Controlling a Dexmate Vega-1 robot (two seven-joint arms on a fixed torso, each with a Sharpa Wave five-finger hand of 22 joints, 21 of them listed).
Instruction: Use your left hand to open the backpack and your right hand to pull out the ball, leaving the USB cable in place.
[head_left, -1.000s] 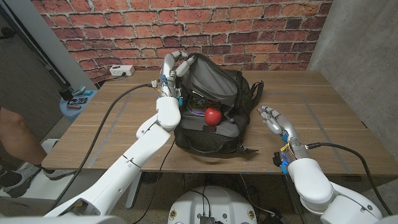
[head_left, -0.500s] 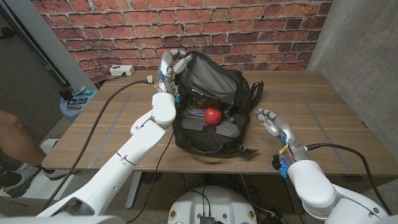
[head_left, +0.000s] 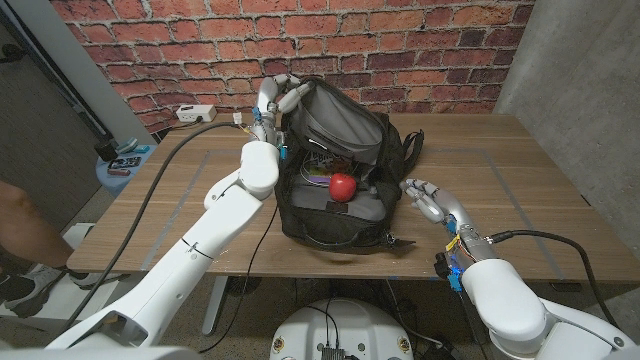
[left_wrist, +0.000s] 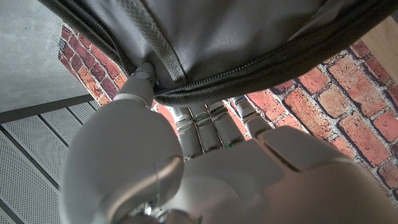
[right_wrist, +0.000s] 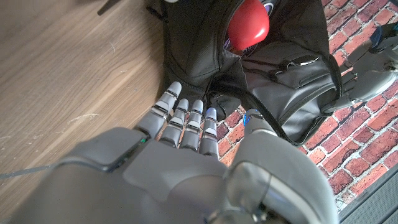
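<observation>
Right hand (head_left: 432, 197): fingers spread and holding nothing, just beside the backpack's right flank, reaching toward the opening; in the right wrist view (right_wrist: 186, 124) its fingertips point at the bag's side seam, close to the fabric, contact unclear.
Ball (head_left: 343, 185): red, lying in the open mouth of the backpack on the dark lining, in plain sight and untouched; it also shows in the right wrist view (right_wrist: 247, 23).
Backpack (head_left: 340, 215): black, standing on the wooden table (head_left: 530, 190), top flap lifted back.
Left hand (head_left: 281, 98): raised at the bag's back left corner, fingers closed on the flap's zippered edge (left_wrist: 186, 87), holding it open; arm stretched forward, elbow by the bag's left side.
USB cable: cannot be picked out with certainty among the small things inside near the ball.
Risk, snag: the right fingers could catch the bag's side wall or strap on the way in and drag the whole bag.
Risk, flap: if the left hand's grip slips, the flap may drop over the ball.
Risk, cable: a wide grasp may scoop up whatever lies beside the ball.
</observation>
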